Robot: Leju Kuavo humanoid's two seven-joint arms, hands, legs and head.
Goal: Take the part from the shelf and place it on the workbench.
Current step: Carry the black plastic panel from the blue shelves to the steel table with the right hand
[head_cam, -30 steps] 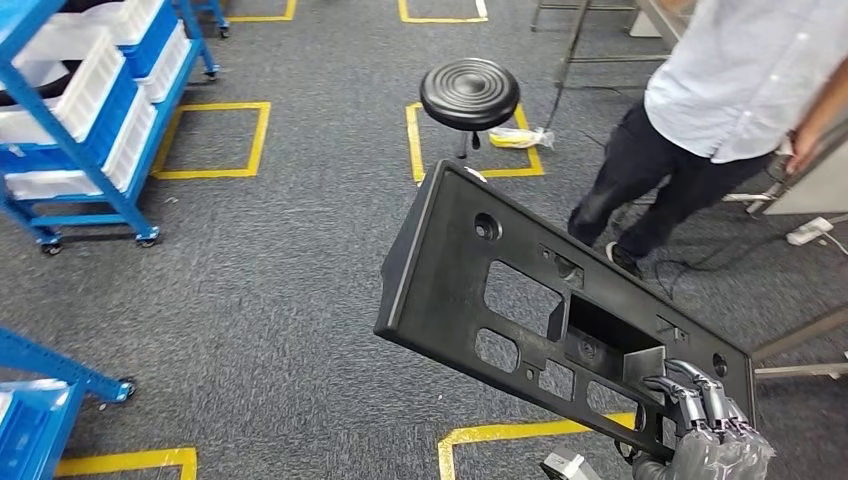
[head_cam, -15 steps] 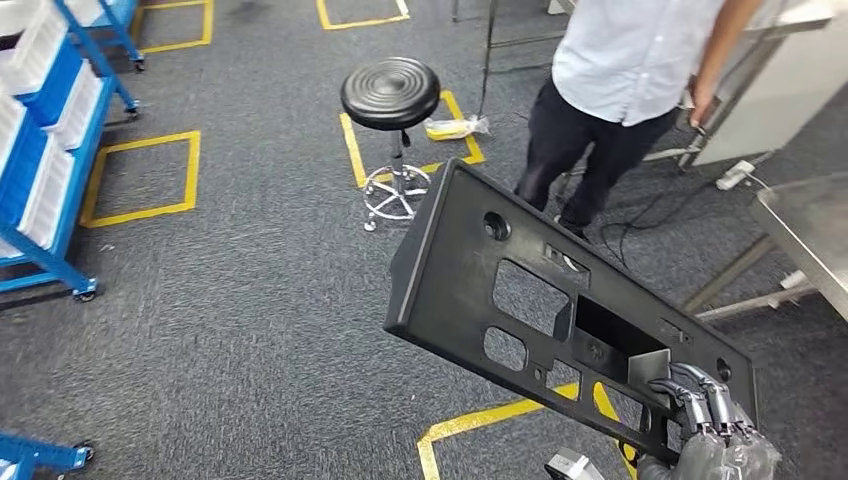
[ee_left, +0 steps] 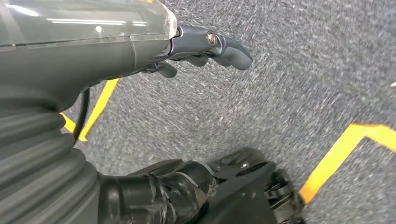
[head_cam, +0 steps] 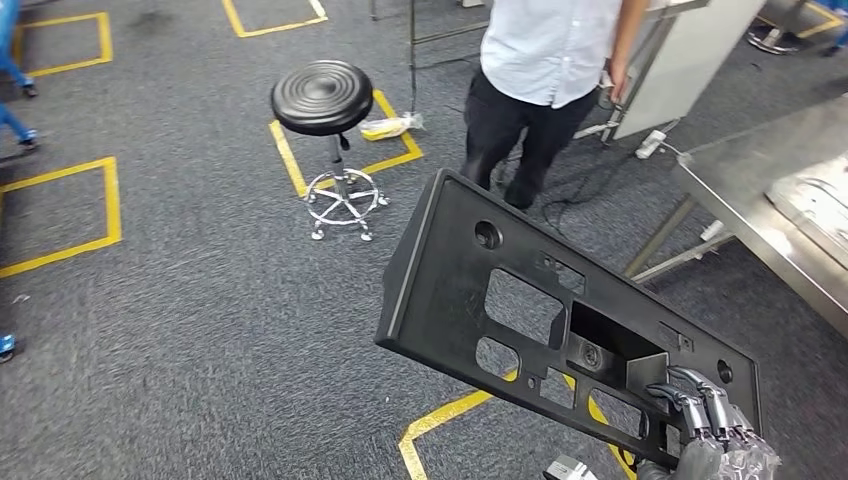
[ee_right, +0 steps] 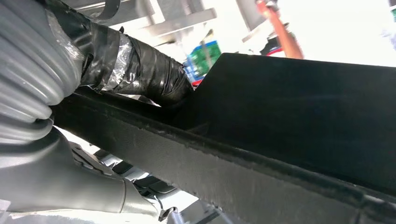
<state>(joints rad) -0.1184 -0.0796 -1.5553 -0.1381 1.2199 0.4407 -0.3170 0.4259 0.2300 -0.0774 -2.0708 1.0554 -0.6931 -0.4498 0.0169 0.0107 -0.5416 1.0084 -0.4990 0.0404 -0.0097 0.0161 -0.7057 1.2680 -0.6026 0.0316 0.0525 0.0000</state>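
The part (head_cam: 440, 290) is a long black plastic panel with several cutouts, held tilted above the carpet in the head view. My right hand (head_cam: 712, 440) grips its near lower end, fingers hooked through a cutout. In the right wrist view the panel's edge (ee_right: 289, 116) runs across the picture, with my right hand (ee_right: 56, 154) clamped on it and the taped thumb pressed on top. The steel workbench (head_cam: 745, 175) stands at the right, beyond the panel's far side. My left hand (ee_left: 140, 70) hangs over the carpet with its fingers apart and nothing in it.
A person (head_cam: 545, 50) stands ahead, between a black round stool (head_cam: 322, 97) and the workbench. A white board (head_cam: 680, 60) leans by the person, with cables on the floor near it. Yellow tape lines (head_cam: 450, 415) mark the grey carpet. A metal piece (head_cam: 815, 200) lies on the workbench.
The camera has turned right: the blue shelves have slid out at the left and the workbench has come in at the right. The panel stays the same in my right hand.
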